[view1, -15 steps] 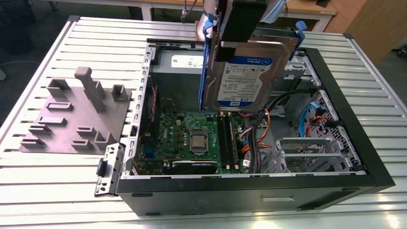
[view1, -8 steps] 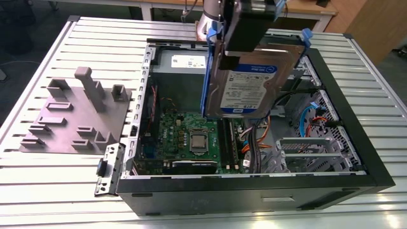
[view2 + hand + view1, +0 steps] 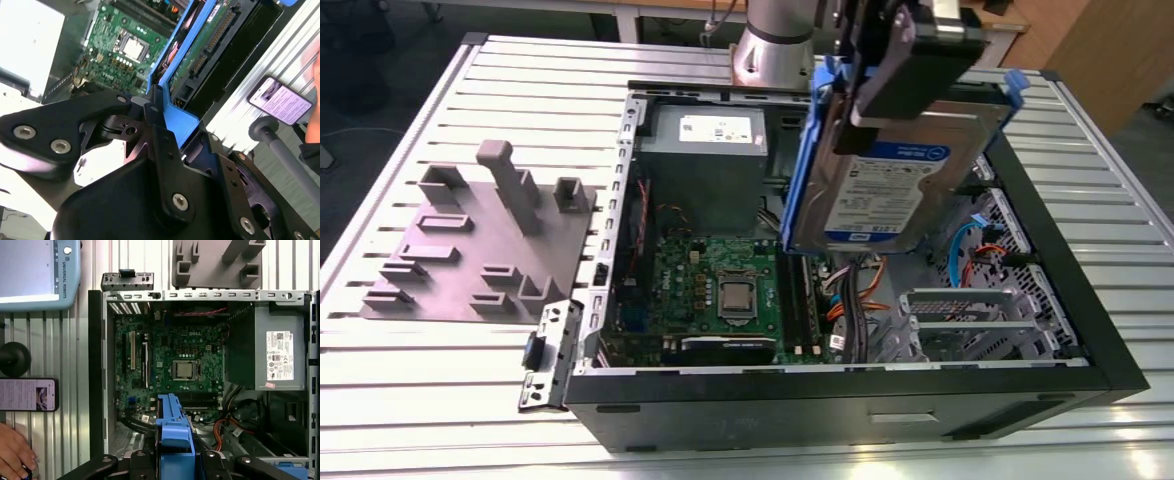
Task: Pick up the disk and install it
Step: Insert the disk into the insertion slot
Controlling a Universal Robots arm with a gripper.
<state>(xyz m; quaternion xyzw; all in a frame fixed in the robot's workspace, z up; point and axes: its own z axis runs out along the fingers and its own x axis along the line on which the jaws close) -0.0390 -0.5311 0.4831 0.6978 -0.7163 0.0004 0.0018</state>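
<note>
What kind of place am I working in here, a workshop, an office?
Most likely a robotics lab or test bench. An open computer case lies on a slotted metal table, a grey parts fixture sits beside it, and the gripper holds the disk above the case.

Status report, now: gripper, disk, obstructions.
Gripper jaws shut on the disk, at its blue end. Disk hangs over the open computer case, not seated. Loose cables in the case below.
</note>
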